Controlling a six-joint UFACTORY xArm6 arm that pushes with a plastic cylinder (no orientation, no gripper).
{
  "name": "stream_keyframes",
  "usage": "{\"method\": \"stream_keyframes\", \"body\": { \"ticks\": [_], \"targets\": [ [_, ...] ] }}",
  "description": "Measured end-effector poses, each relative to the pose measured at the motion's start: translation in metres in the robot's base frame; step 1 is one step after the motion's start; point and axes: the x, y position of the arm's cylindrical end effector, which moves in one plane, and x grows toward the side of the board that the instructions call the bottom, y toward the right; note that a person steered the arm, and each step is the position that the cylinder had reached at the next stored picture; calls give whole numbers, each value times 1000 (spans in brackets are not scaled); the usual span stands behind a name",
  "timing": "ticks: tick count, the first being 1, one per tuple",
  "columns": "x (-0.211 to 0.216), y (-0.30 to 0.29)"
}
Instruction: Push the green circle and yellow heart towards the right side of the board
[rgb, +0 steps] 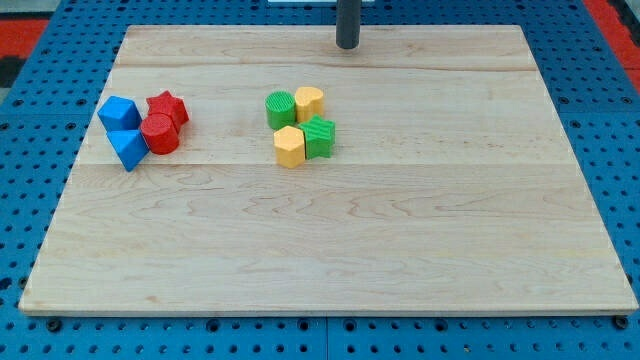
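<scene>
The green circle (281, 108) sits left of centre on the wooden board (330, 250), touching the yellow heart (309, 102) on its right. Just below them lie a yellow hexagon (289, 146) and a green star (319, 136), all four packed in one cluster. My tip (347, 45) is at the view's top near the board's far edge, above and to the right of the cluster, well apart from every block.
At the view's left a second cluster holds a blue cube (118, 113), a blue triangle-like block (129, 148), a red star (167, 106) and a red cylinder (160, 133). Blue pegboard surrounds the board.
</scene>
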Motion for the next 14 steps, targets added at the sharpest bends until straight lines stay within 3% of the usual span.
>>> {"method": "stream_keyframes", "body": {
  "ticks": [3, 5, 9, 10, 12, 13, 14],
  "targets": [
    [2, -7],
    [13, -77],
    [140, -151],
    [156, -142],
    [111, -50],
    [111, -20],
    [110, -39]
  ]
}}
